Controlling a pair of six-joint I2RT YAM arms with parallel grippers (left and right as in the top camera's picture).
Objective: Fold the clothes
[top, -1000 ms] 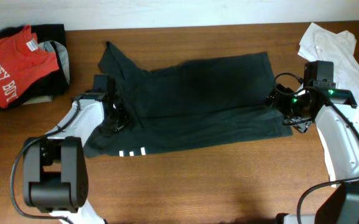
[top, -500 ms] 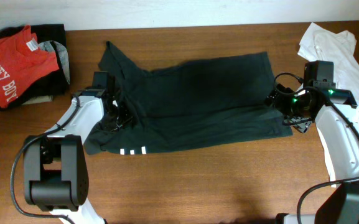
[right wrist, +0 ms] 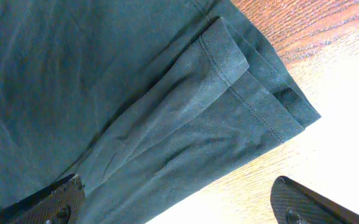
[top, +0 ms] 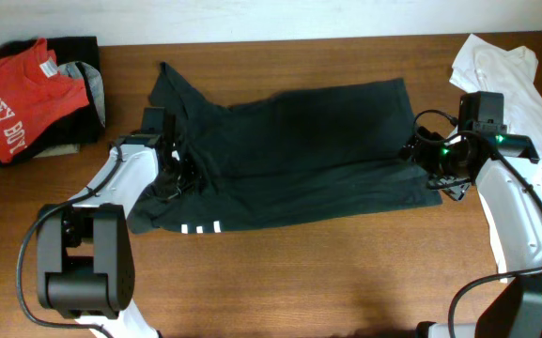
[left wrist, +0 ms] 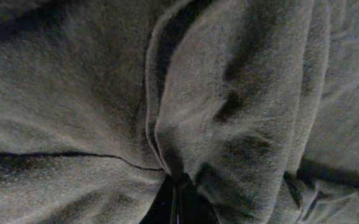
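**The fold could go crooked**

The shirt [top: 280, 155] lies spread out on the table [top: 346, 282], with one arm at each end of it.

What could go wrong:
- The right gripper [right wrist: 179, 208] is at the shirt's right end, over the hem. There are a few layers stacked at that edge. If the fingers [right wrist: 58, 199] close too high, they may catch only the top layer, and the rest would stay behind and make a messy fold.
- If they come down past the edge of the shirt, they would hit bare wood and grab nothing.
- The left gripper [top: 175, 174] is at the shirt's left end, deep in a bump of cloth. A pull from there could drag the shirt into a lump.
- If one arm lifts and the other does not, the shirt would twist.
- A white shirt [top: 505, 75] lies just past the shirt's right end, close to the right arm. A wide swing could snag it.

The tools: the right gripper is spread wide and holds nothing. The hem lies well below its fingers, and they do not touch it. The left wrist view shows only bunched cloth pressed up close, and that gripper is shut.
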